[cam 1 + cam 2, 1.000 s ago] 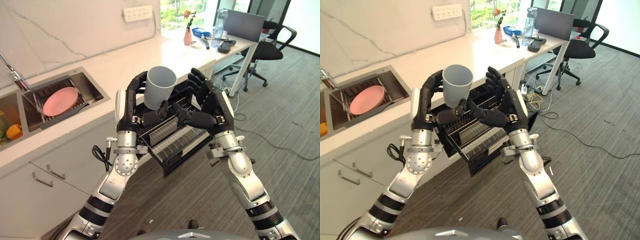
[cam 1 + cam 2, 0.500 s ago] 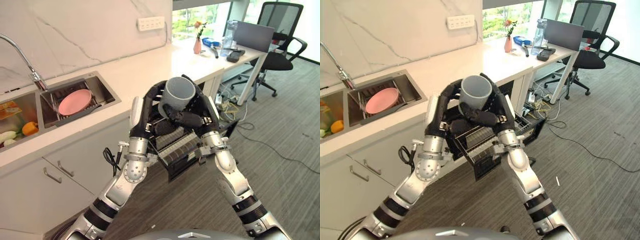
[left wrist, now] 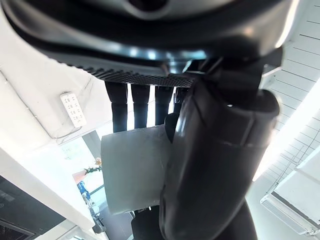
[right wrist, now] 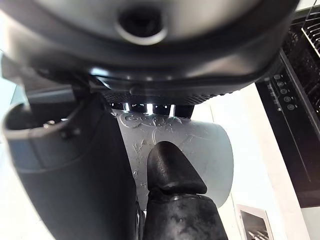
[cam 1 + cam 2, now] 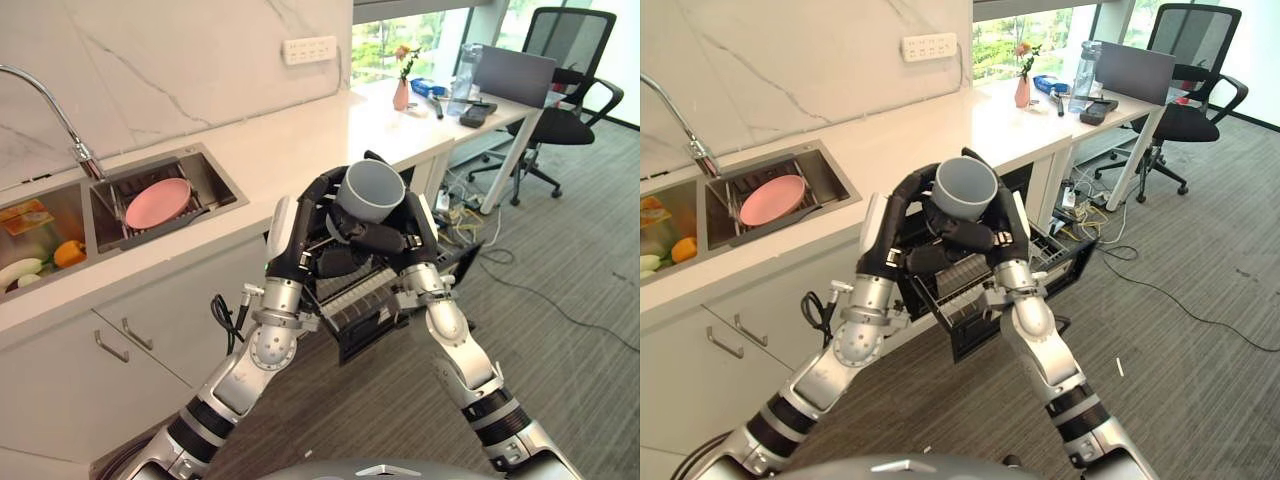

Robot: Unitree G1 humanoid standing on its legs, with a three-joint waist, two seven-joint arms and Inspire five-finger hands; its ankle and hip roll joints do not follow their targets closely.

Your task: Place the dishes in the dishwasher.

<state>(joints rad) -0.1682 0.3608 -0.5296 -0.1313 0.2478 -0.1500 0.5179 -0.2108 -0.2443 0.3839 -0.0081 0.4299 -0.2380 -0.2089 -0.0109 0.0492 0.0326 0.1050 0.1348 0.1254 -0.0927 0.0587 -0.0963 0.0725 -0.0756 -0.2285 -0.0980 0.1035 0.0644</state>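
**Grey cup, held in both hands above the open dishwasher rack**

Where the two arms meet in front of the counter, a grey cup (image 5: 370,190) is carried clear of every surface, above the pulled-out dishwasher rack (image 5: 365,300).

- Cup: plain grey, cylindrical, no handle visible. Long axis tilted, not upright; the open mouth points up and toward the head camera, so the inside wall shows, and the base points down and away toward the rack.
- Left hand (image 5: 300,235): fingers curled round the cup's far side, thumb on the near side. Its wrist view shows a row of dark fingers behind the pale cup wall (image 3: 132,170).
- Right hand (image 5: 1005,235): fingers and thumb wrapped onto the cup's lower part from the opposite side, overlapping the left hand's fingers. Its wrist view shows the thumb tip pressed on the cup wall (image 4: 200,150).
- Dishwasher rack: dark wire basket, drawn out of the cabinet front below the white counter (image 5: 270,135), directly under the hands.
- Sink (image 5: 215,175): steel, set into the counter well to the left of the hands, with a pink plate (image 5: 158,203) lying inside it on a rack.
- Second basin, further left: holds an orange fruit (image 5: 69,253) and some pale items.
- Tap (image 5: 55,110): curved, behind the sink.
- Background: wall socket strip (image 5: 309,49), desk with a laptop (image 5: 514,76), office chair (image 5: 575,70).
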